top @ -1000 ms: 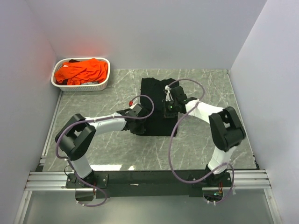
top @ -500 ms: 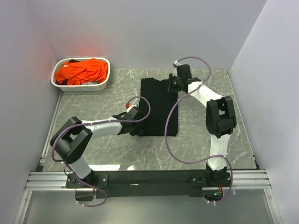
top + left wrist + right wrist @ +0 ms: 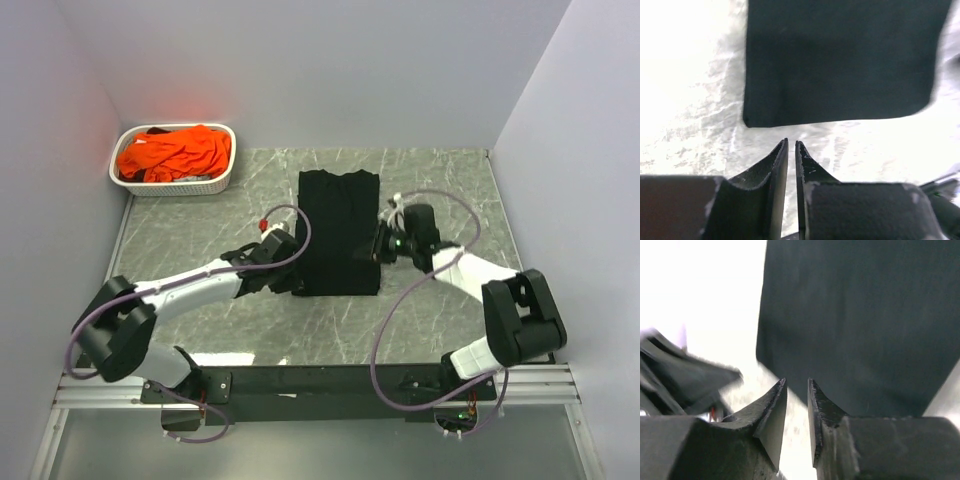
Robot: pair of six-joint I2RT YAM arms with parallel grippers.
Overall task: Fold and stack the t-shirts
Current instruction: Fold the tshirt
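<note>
Top external view: from their bases at the near edge, both arms reach out over the grey marbled table (image 3: 190, 225). The left gripper (image 3: 288, 284) sits low at about 7 o'clock of the black t-shirt (image 3: 338, 235), just beside its near left corner. The left wrist view shows its fingers (image 3: 776, 167) parted by only a thin slit with nothing between them, and the cloth's corner lies just beyond the tips, not touching them.

The right gripper (image 3: 379, 245) is at 3 o'clock of the same shirt, right by its edge; whether it touches the cloth I cannot tell. In the right wrist view its jaws stand narrowly apart, a little wider than the left pair, and are empty.

The black t-shirt lies flat mid-table, folded into a tall rectangle running near to far.

Farthest off, at 10 o'clock in the table's far left corner, a white latticed basket (image 3: 222, 181) holds the orange t-shirts (image 3: 175, 152) in a crumpled heap.
</note>
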